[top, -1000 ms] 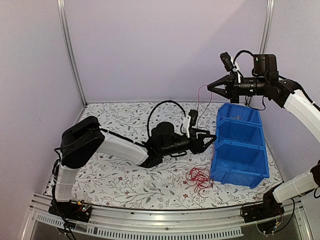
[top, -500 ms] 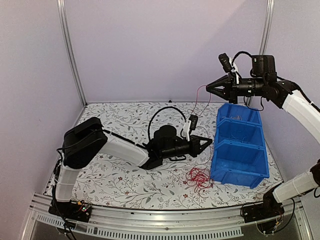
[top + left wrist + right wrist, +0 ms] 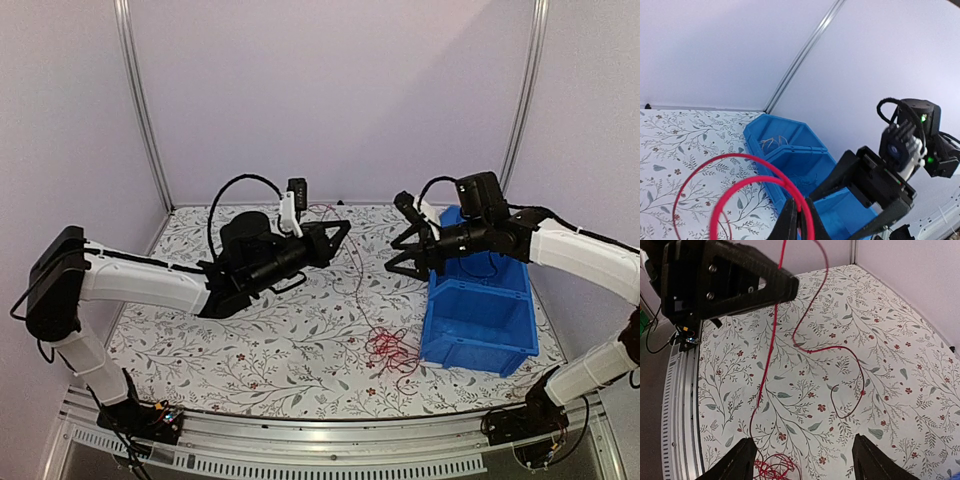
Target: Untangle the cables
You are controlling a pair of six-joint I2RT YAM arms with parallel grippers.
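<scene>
One red strand (image 3: 766,365) changed hands — left gripper (image 3: 345,228) now clamped on it, raised; right gripper (image 3: 392,255) lowered, jaws apart — cables (image 3: 390,350) still clumped.

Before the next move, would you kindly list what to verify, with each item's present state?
1. Left gripper shut on the thin red wire strand: ok.
2. Right gripper open and holding nothing: ok.
3. Tangled red wire clump resting on the floral-patterned table: ok.
4. Lifted strand free of clump: not ok, runs into it.
5. Clump apart from blue plastic bins: cannot tell, lies beside them.
</scene>
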